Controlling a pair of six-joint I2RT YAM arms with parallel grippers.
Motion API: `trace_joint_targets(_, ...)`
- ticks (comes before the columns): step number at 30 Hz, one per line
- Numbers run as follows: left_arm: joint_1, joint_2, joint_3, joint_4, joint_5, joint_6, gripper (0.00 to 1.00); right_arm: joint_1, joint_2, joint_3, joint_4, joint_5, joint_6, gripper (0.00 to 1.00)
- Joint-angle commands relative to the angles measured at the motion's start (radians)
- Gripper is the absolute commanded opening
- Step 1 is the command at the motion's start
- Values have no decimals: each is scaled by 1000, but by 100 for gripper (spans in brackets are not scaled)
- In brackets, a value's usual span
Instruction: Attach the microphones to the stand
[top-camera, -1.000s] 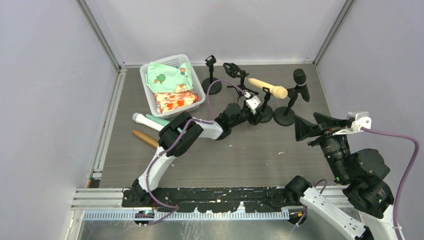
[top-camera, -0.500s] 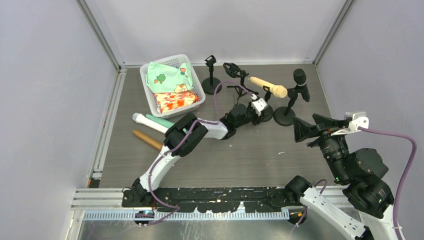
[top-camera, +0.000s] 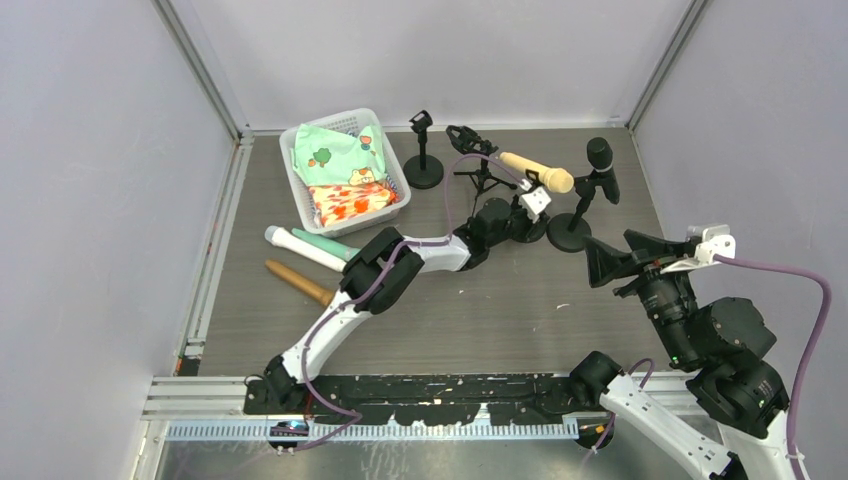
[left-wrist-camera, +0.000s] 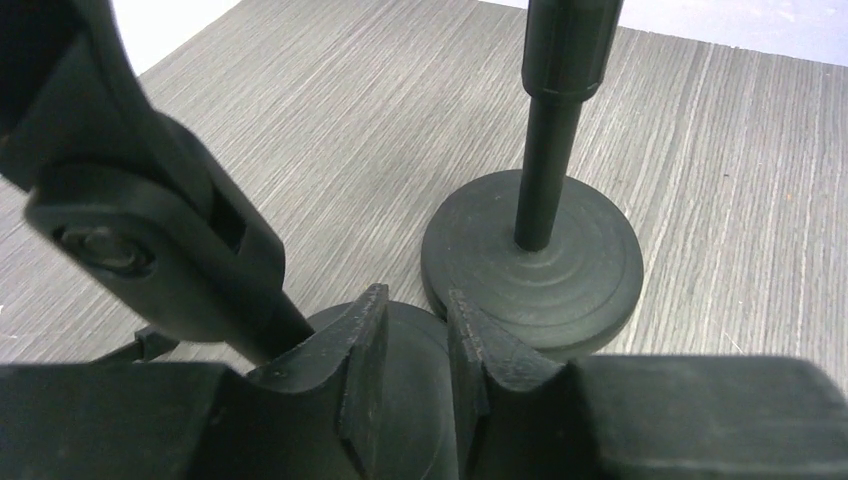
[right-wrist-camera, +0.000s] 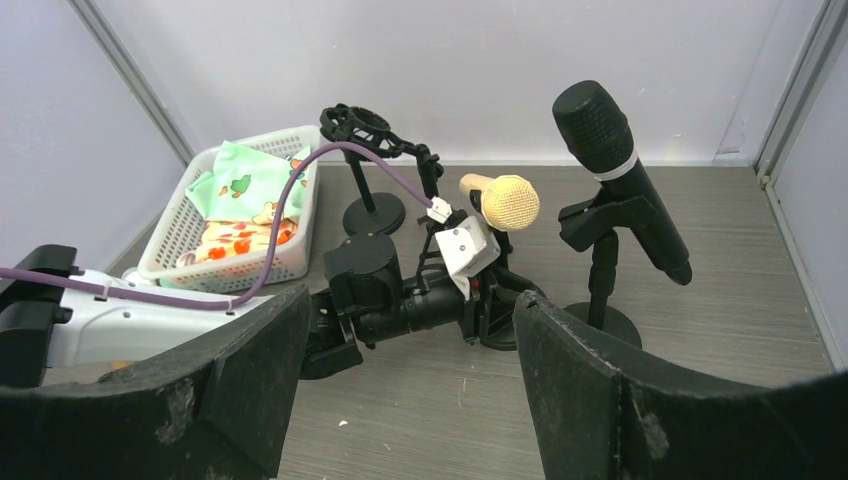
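A cream microphone (top-camera: 538, 173) sits tilted in the clip of a black stand (right-wrist-camera: 497, 243), and a black microphone (top-camera: 600, 158) is clipped in the stand to its right. On the table at the left lie a white microphone (top-camera: 285, 240) beside a mint green one (top-camera: 325, 245), and a brown one (top-camera: 295, 280) nearer. My left gripper (top-camera: 528, 215) reaches to the foot of the cream microphone's stand. Its jaws are shut to a narrow slit low over that stand's round base (left-wrist-camera: 415, 350), the pole passing left of them. My right gripper (top-camera: 600, 262) hovers open and empty at the right.
The black microphone's stand base (left-wrist-camera: 560, 270) lies right beside the left fingertips. An empty clip stand (top-camera: 424, 150) and a tripod stand with a ring mount (top-camera: 470, 140) are at the back. A white basket (top-camera: 345, 113) with printed cloth sits back left. Walls enclose the table.
My left arm has stretched further right toward the cream microphone's stand base and its jaws have closed. The right arm has hardly moved.
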Motion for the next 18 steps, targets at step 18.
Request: trace_joint_targets(18,3,55,124,-15,89,-26,25,-2,-27,12,-6,25,-24,79)
